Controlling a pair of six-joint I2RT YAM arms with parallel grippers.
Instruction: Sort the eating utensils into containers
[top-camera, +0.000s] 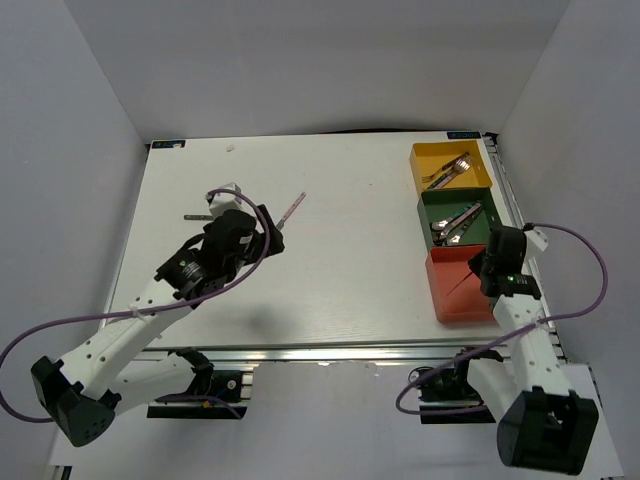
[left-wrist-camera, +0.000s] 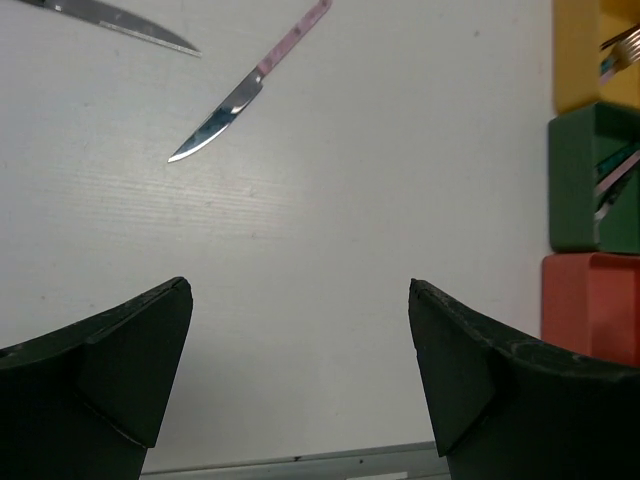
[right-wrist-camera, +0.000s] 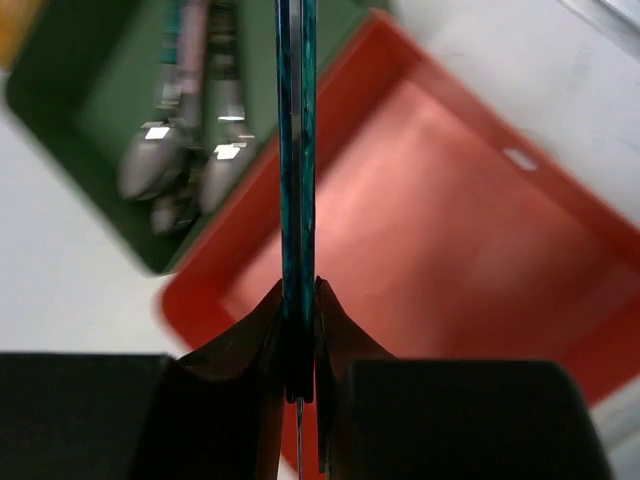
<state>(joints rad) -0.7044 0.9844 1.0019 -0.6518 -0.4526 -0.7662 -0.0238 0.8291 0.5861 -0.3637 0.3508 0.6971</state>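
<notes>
pinching teal-handled utensil (right-wrist-camera: 296, 150), right end effector (right-wrist-camera: 298, 298) above red-orange bin (right-wrist-camera: 450, 210)

A white table (top-camera: 340, 290) spreads beneath the left gripper (left-wrist-camera: 300, 288), with its aluminium rail (left-wrist-camera: 300, 462) just behind that gripper on the near side. Far beyond it, a blue label (top-camera: 168, 144) marks the corner to its left, and a small white scrap (top-camera: 231, 147) lies at the far edge. Another blue label (top-camera: 462, 134) sits well ahead of the right gripper (right-wrist-camera: 300, 300). Pale walls (top-camera: 300, 60) enclose everything.
</notes>
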